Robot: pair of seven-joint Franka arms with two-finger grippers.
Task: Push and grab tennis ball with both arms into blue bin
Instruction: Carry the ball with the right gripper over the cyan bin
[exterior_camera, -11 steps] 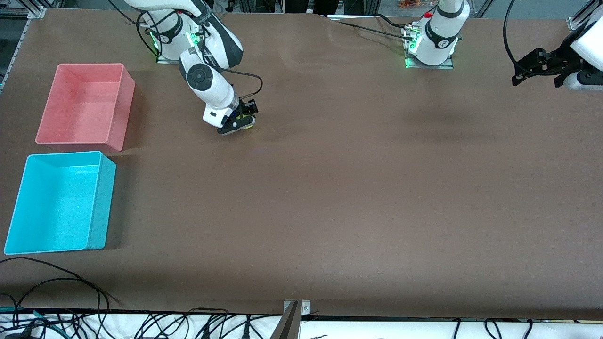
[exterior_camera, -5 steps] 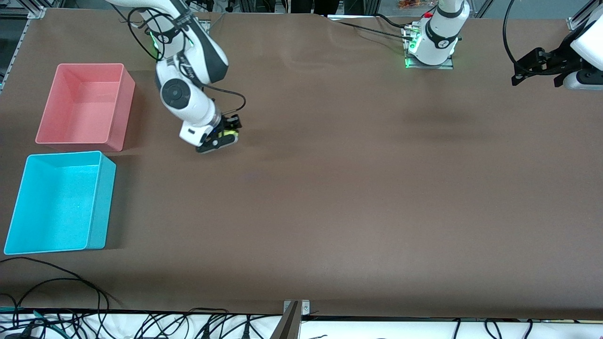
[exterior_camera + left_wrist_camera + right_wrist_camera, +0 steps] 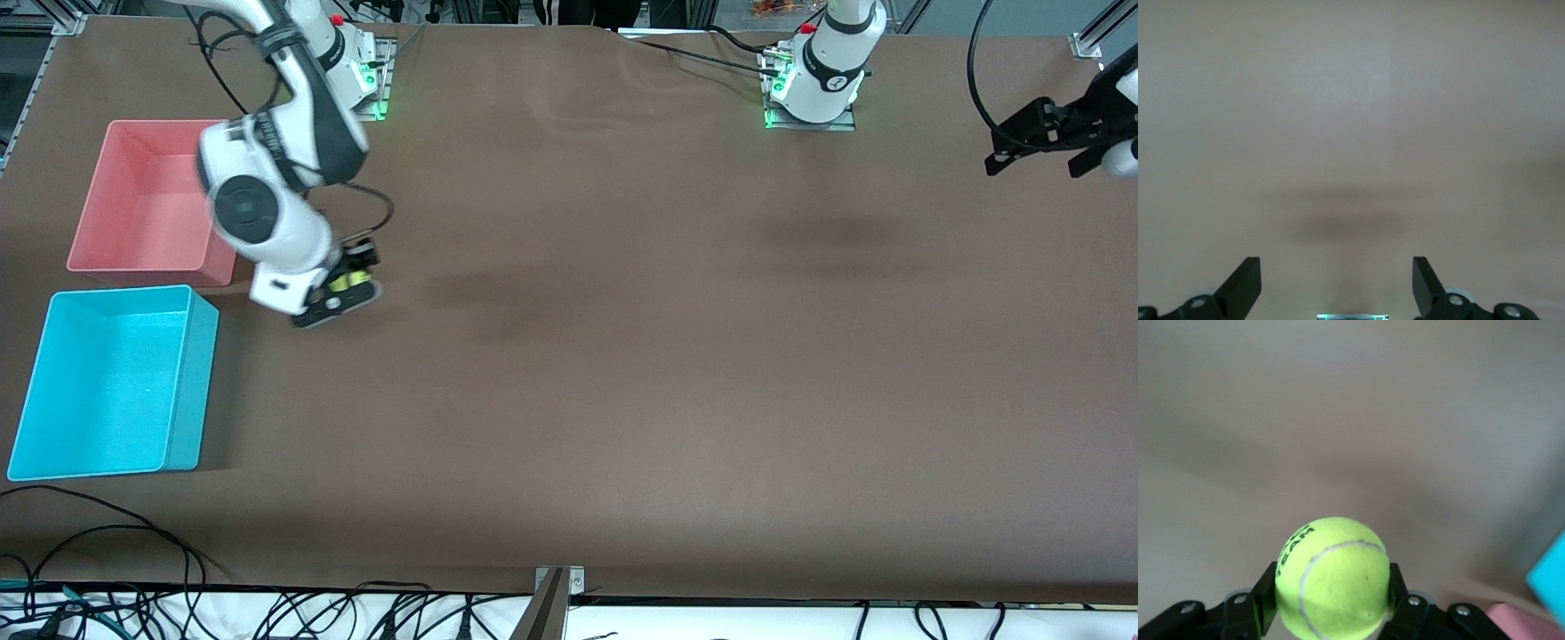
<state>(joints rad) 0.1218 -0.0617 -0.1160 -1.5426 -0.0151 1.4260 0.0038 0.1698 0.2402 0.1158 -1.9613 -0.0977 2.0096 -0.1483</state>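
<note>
The yellow-green tennis ball (image 3: 1333,577) is clamped between the two black fingers of my right gripper (image 3: 342,289), which is shut on it. In the front view only a sliver of the tennis ball (image 3: 347,279) shows between those fingers. That gripper hangs over bare table beside the pink bin, a short way from the blue bin (image 3: 36,391). A corner of the blue bin (image 3: 1548,577) shows in the right wrist view. My left gripper (image 3: 1040,142) waits at the left arm's end of the table. In the left wrist view the left gripper (image 3: 1337,283) stands open over bare table, nothing between its fingers.
A pink bin (image 3: 133,253) stands beside the blue bin, farther from the front camera, with the right arm's wrist partly over its wall. Cables (image 3: 133,551) lie along the table's front edge. Brown table surface (image 3: 622,356) spreads between the two arms.
My right arm has carried the tennis ball toward the bins and nearer the front camera, from mid-table to beside the pink bin. The left gripper shifted slightly toward its end of the table.
</note>
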